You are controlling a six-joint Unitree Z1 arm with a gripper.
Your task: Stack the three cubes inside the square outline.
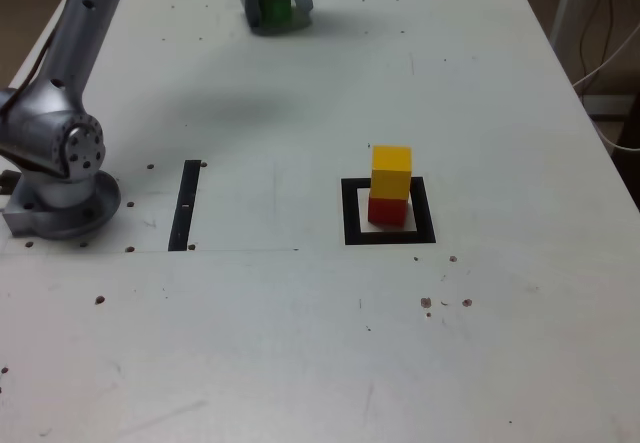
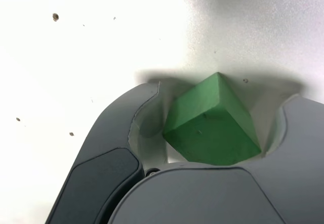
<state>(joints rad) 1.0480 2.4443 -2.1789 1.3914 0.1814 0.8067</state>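
The green cube (image 1: 274, 4) rests on the table at the far edge, between the jaws of my gripper (image 1: 276, 13). In the wrist view the green cube (image 2: 212, 125) sits turned cornerwise inside the gripper (image 2: 223, 93), and a thin pale gap shows on each side of it, so the jaws stand open around it. The yellow cube (image 1: 391, 171) is stacked on the red cube (image 1: 387, 210) inside the square outline (image 1: 352, 213), right of centre in the exterior view.
A straight black strip (image 1: 185, 205) lies on the table to the exterior view's left of the outline. The arm's silver base (image 1: 60, 168) stands at that view's left edge. Small dark specks dot the white tabletop.
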